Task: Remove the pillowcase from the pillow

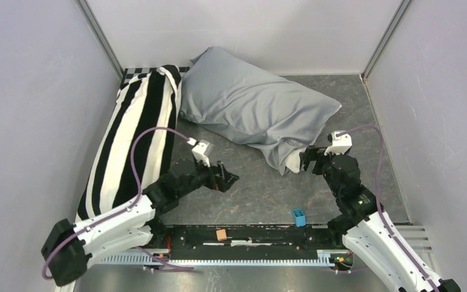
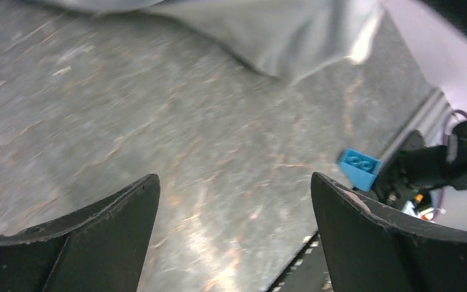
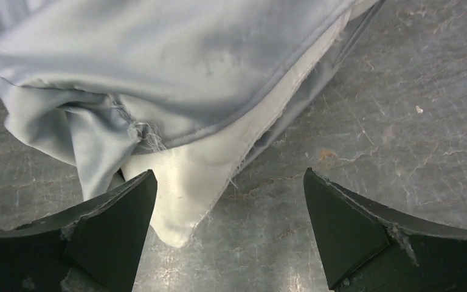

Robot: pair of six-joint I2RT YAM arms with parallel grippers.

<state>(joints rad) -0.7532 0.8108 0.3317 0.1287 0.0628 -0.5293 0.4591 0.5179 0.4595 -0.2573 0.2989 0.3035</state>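
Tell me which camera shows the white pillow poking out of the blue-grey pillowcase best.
The right wrist view: the pillow corner shows close up, bare, spilling from the pillowcase opening. The top view shows only a small white tip at the near end. The left wrist view shows a blurred pillowcase edge, no clear pillow.

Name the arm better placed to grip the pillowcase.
Likely right: the right end effector, open, sits at the pillowcase mouth by the exposed corner of the pillow; the left end effector hangs over bare table.
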